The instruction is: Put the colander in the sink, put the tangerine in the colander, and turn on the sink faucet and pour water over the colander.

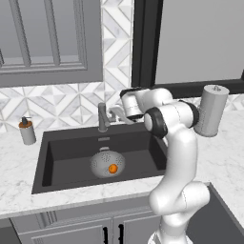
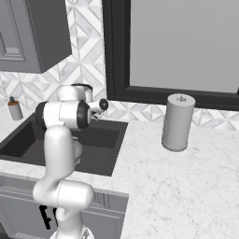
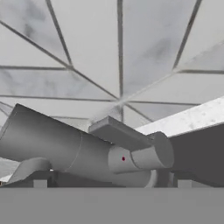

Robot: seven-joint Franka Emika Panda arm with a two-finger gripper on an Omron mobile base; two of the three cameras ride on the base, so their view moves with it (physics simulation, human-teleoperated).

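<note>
The grey colander [image 1: 106,162] sits in the dark sink [image 1: 62,162], and the orange tangerine [image 1: 113,168] lies inside it. The sink faucet [image 1: 102,117] stands at the sink's back rim. My gripper [image 1: 118,114] is right beside the faucet's top, on its right. In the hand view the faucet [image 3: 83,148] lies very close, crossing the frame just above my gripper [image 3: 111,184]. The two fingertips [image 3: 40,183] stand wide apart, open, with the faucet body between them. I see no water running. In the right base view my arm hides the middle of the sink [image 2: 100,140].
A soap dispenser [image 1: 27,131] stands on the counter left of the sink. A grey paper towel roll [image 1: 211,110] stands on the marble counter [image 2: 186,177] at the right. The tiled wall and a dark window frame [image 1: 143,47] rise right behind the faucet.
</note>
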